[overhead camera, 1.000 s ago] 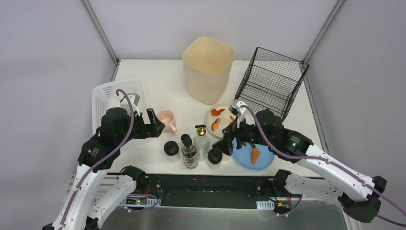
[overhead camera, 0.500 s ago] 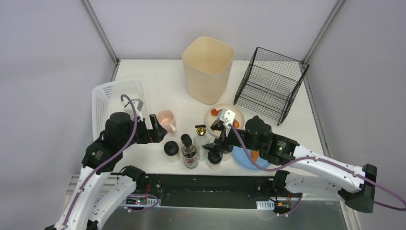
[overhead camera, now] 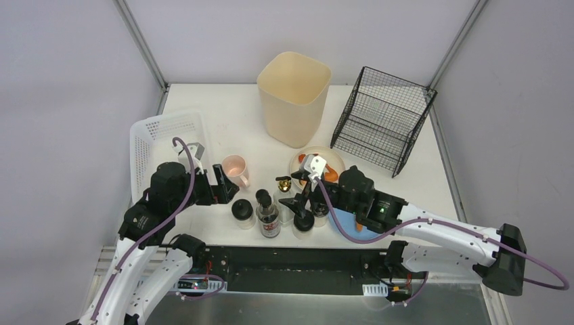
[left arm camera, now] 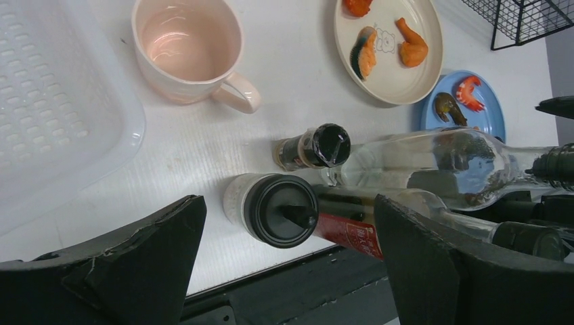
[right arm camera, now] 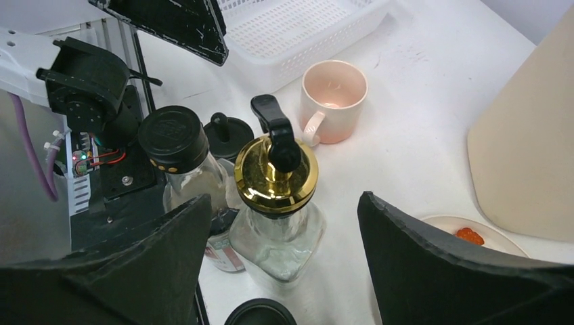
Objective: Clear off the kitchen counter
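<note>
The right wrist and top external views both show the open right end effector point(right arm camera: 284, 203) framing the gold-capped bottle point(right arm camera: 276, 169).

**Plates half hidden**

From above, the right arm point(overhead camera: 433, 230) covers most of the blue plate point(overhead camera: 348, 230). At the right wrist, the beige bin point(right arm camera: 528, 135) runs off the edge; the right fingers point(right arm camera: 440, 271) hide much of the cream plate point(right arm camera: 487, 233).

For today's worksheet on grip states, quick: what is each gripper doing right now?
Left gripper: open, holding nothing.
Right gripper: open, straddling the gold-capped bottle, not gripping it.
</note>
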`<action>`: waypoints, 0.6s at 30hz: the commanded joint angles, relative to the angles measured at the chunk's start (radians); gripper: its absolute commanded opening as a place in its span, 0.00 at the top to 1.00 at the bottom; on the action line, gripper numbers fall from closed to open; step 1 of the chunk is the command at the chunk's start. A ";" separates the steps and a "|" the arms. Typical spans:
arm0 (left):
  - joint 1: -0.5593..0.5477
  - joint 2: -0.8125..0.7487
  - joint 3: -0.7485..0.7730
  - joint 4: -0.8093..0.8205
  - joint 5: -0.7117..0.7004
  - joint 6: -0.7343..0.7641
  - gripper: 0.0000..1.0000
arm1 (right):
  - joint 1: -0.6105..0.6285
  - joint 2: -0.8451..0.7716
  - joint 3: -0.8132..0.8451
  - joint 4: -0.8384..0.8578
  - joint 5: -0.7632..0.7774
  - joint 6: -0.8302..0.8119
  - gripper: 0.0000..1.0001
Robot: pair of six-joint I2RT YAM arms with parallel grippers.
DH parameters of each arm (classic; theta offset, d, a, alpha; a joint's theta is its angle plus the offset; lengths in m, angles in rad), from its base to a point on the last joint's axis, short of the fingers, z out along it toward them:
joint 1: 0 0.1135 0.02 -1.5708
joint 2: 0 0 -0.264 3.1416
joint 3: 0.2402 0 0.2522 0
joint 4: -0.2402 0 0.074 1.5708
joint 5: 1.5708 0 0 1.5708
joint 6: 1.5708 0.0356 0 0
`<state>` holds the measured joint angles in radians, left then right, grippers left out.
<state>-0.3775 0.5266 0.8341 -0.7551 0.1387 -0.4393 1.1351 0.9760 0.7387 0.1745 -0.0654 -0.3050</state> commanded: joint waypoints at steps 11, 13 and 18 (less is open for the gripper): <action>0.009 -0.022 -0.028 0.054 0.033 -0.025 0.00 | 0.006 0.059 -0.060 0.260 0.053 0.017 0.30; 0.009 -0.022 -0.029 0.054 0.030 -0.026 0.00 | 0.006 0.061 -0.072 0.286 0.058 0.022 0.33; 0.009 -0.015 -0.033 0.054 0.042 -0.028 0.00 | 0.005 0.075 -0.082 0.299 0.058 0.030 0.39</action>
<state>-0.3775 0.5137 0.8074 -0.7361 0.1574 -0.4583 1.1351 1.0428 0.6575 0.3824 -0.0170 -0.2928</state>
